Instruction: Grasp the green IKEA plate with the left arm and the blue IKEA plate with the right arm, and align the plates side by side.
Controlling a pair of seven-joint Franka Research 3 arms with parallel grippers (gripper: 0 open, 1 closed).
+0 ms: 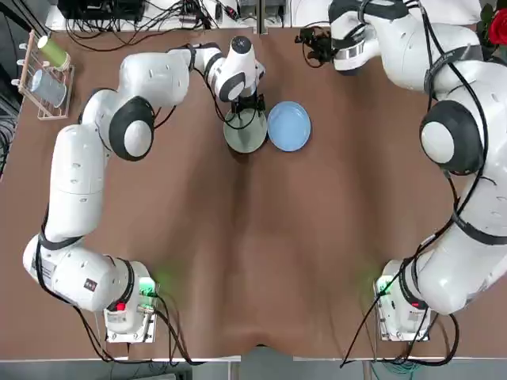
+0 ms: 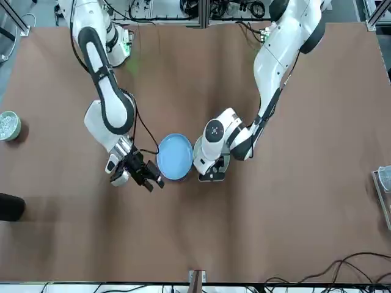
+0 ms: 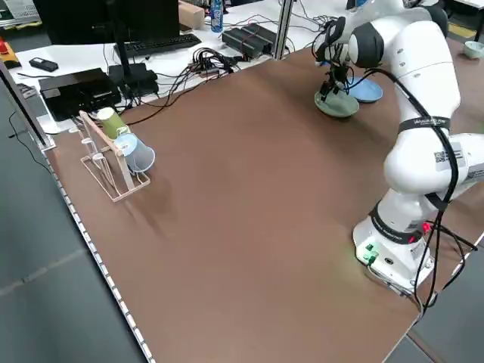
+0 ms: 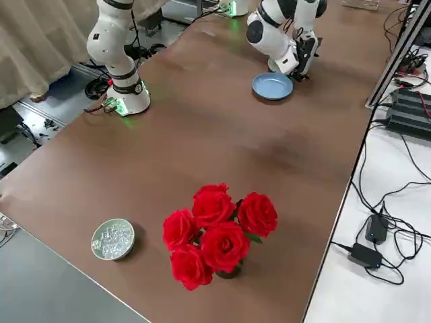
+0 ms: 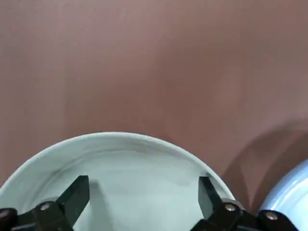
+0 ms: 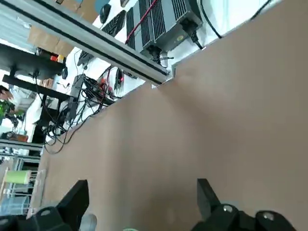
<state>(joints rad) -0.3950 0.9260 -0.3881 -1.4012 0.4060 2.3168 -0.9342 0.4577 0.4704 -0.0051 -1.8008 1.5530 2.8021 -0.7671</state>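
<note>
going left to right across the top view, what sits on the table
cup rack → green plate with the left tool over it → blue plate → right tool → red roses

The right gripper (image 6: 139,204) shows as two black fingers (image 6: 77,197) rising from the picture's lower edge, spread wide with only bare brown worktop (image 6: 207,120) between them; nothing is held in the jaws. The worktop fills most of the frame and looks tilted. Along its far edge runs a silver aluminium rail (image 6: 91,41). Past the rail sits a dark ribbed electronics box (image 6: 161,19) with black cables (image 6: 211,21) and one red cable (image 6: 149,9) leading to it. More tangled black cables (image 6: 96,91) lie farther along the same edge. A pale green cup (image 6: 17,177) lies on its side on a thin rack (image 6: 33,192) at the frame's margin.
</note>
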